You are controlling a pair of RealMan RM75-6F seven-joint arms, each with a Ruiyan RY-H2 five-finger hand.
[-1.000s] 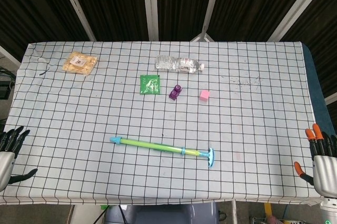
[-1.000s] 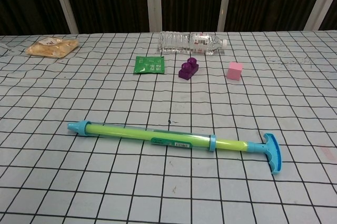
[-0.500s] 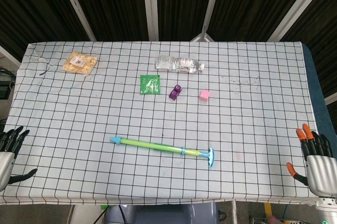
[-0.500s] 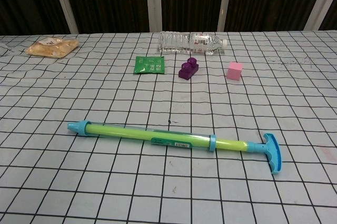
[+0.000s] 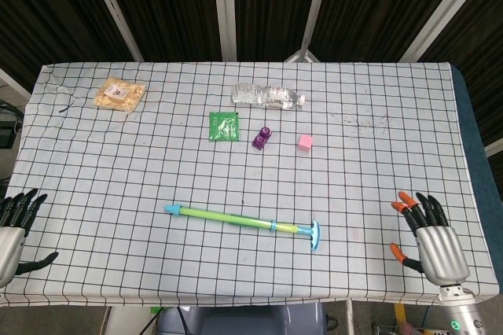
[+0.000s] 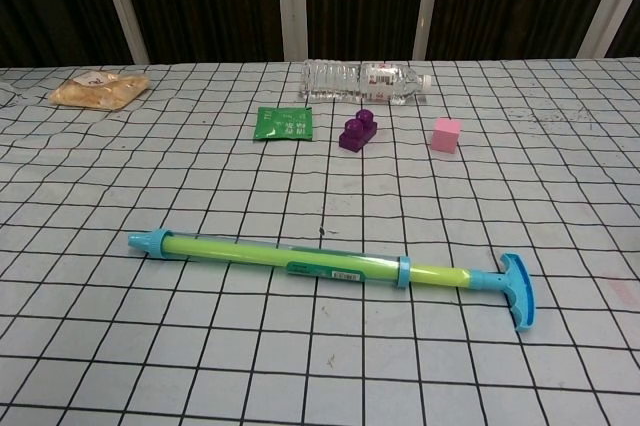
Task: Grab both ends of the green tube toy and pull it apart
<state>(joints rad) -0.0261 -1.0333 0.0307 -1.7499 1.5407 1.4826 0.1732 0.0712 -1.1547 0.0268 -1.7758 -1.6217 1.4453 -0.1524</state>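
Green plastic tube toy (image 5: 240, 219) with blue nozzle and T-handle lies untouched on the near middle of the checked tablecloth (image 5: 377, 162). Since a second ago the right hand (image 5: 428, 237) has slid in from the near right edge, fingers spread and empty, though well apart from the handle. At the near left corner, the left hand (image 5: 14, 229) has barely moved, also empty and spread. Reaching has only begun.

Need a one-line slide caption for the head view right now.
Green tube toy lies untouched between open left hand and right hand.
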